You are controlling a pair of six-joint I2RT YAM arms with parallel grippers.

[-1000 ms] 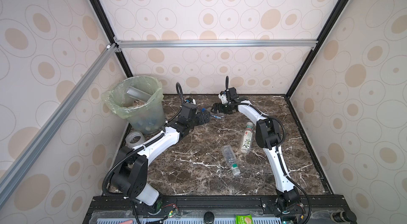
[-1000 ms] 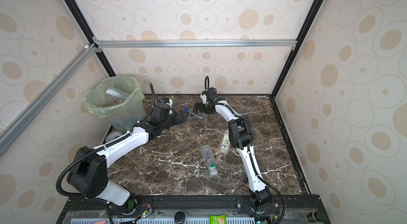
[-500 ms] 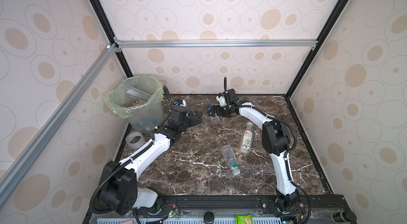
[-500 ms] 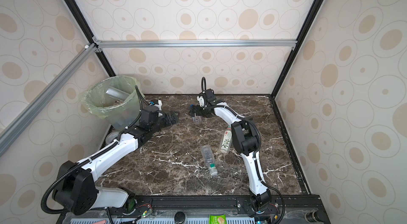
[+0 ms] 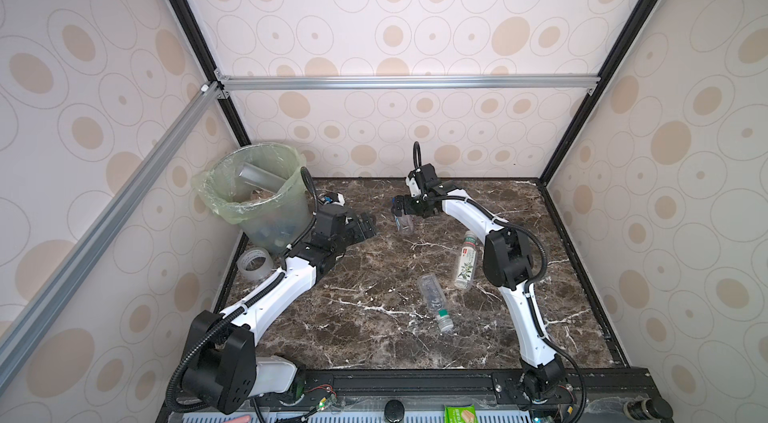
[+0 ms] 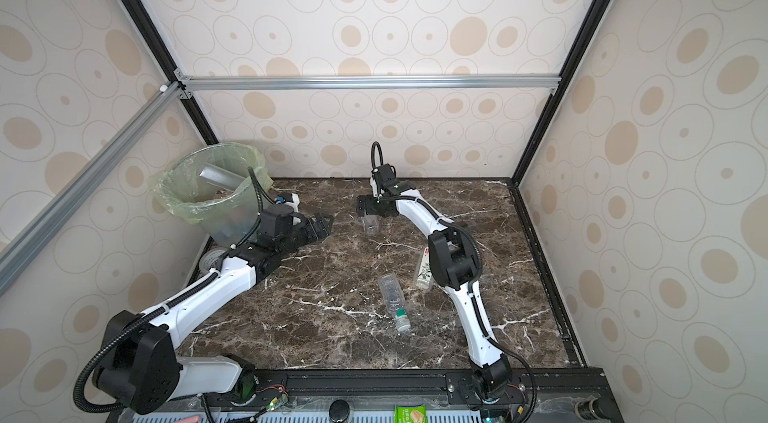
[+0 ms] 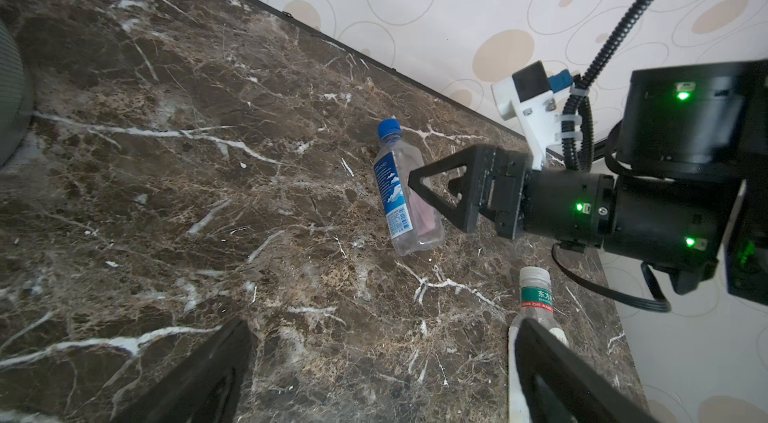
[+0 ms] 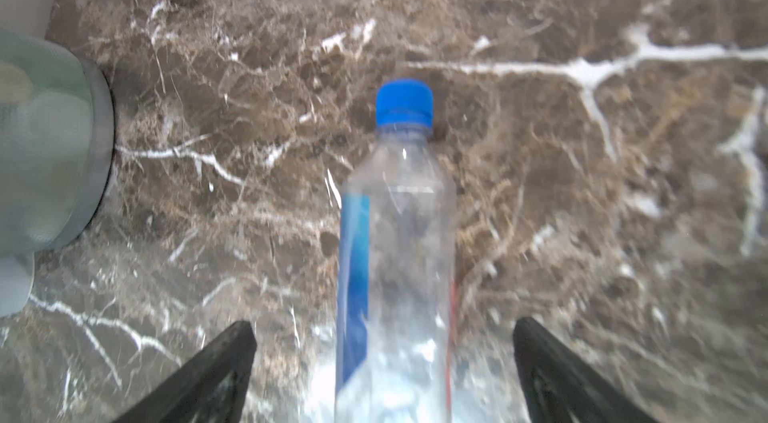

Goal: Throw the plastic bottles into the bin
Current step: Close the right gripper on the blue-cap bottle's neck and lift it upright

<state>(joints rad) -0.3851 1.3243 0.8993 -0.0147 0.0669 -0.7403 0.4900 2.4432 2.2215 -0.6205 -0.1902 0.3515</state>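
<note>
Blue-capped bottle (image 5: 403, 224) lies centre-frame in both top views under right gripper (image 5: 402, 212); bin (image 5: 208, 192) upper left, left gripper (image 5: 365, 227) beside it, spread, empty. Left wrist: bottle (image 7: 405, 196) flat on marble (image 7: 208, 150). Right wrist: bottle (image 8: 395, 254) between spread jaws, not pinched. Pre-grasp step; next needs jaws closing on it, then lift to bin.

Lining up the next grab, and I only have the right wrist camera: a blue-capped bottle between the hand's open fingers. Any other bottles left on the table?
Observer: Two: a white-labelled bottle beside the right arm's elbow and a clear bottle nearer the front.
Operator: Where's the left hand?
Observer: The left hand is open and empty, between the bin and the blue-capped bottle.
Operator: Anything beside the bin?
Observer: A tape roll at its foot.
</note>
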